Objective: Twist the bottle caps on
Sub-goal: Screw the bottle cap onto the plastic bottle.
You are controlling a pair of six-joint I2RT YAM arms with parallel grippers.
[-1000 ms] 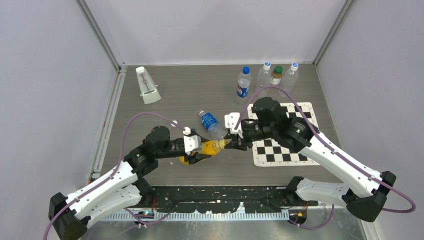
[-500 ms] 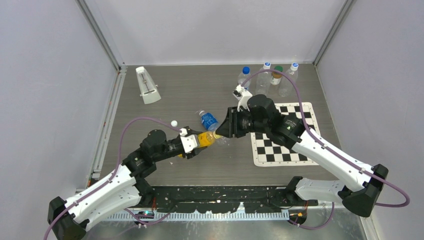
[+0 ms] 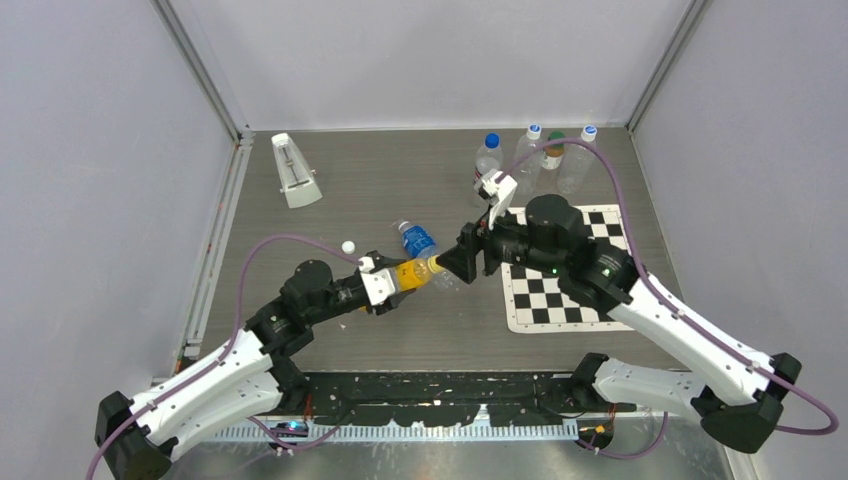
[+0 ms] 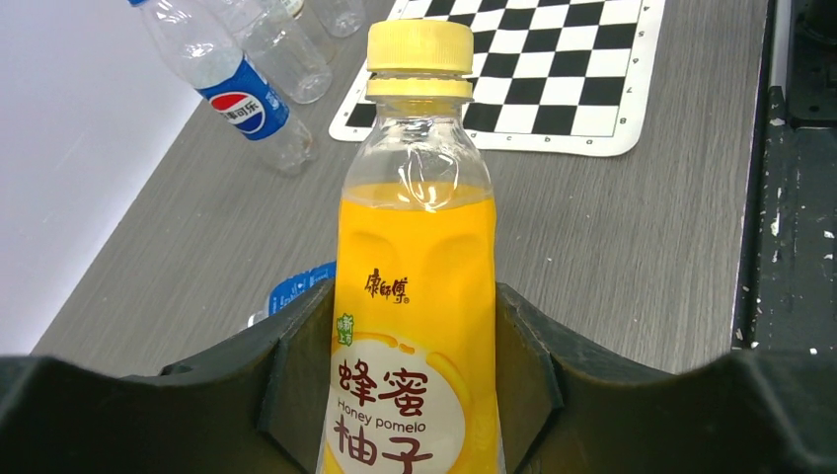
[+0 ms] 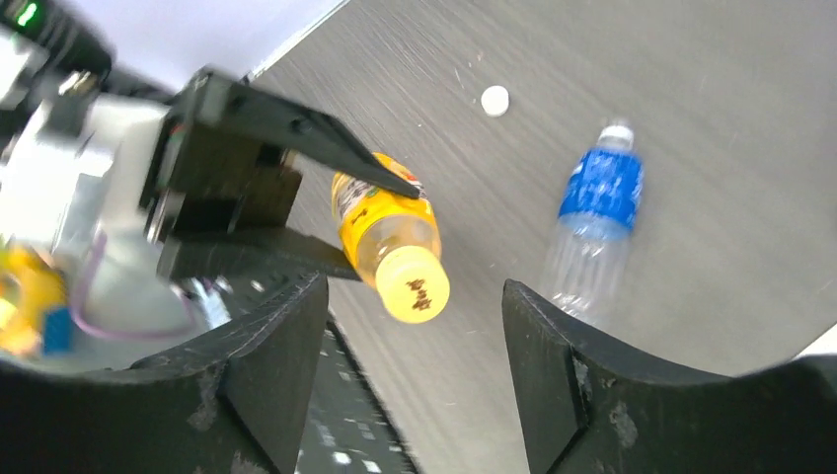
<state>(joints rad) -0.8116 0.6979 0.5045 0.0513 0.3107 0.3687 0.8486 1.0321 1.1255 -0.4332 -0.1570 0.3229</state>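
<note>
Above the table point(image 3: 350, 190), the left hand point(image 3: 393, 284) is pinching an empty juice bottle point(image 4: 415, 296) by its body, tilted toward the right hand point(image 3: 461, 263), whose fingers stand spread on either side of the yellow cap point(image 4: 418, 49) without touching it. That cap sits on the bottle's neck. It looks light, hard and ribbed, so it is best gripped across its rim. A white cap point(image 5: 494, 100) lies loose on the table.

This is a robotics lab test cell: plain pale walls point(image 3: 100, 200) on metal posts point(image 3: 200, 70) enclose the grey table point(image 3: 380, 180), and a left arm point(image 3: 220, 370) and a right arm point(image 3: 680, 330) are bolted at its near edge.
</note>
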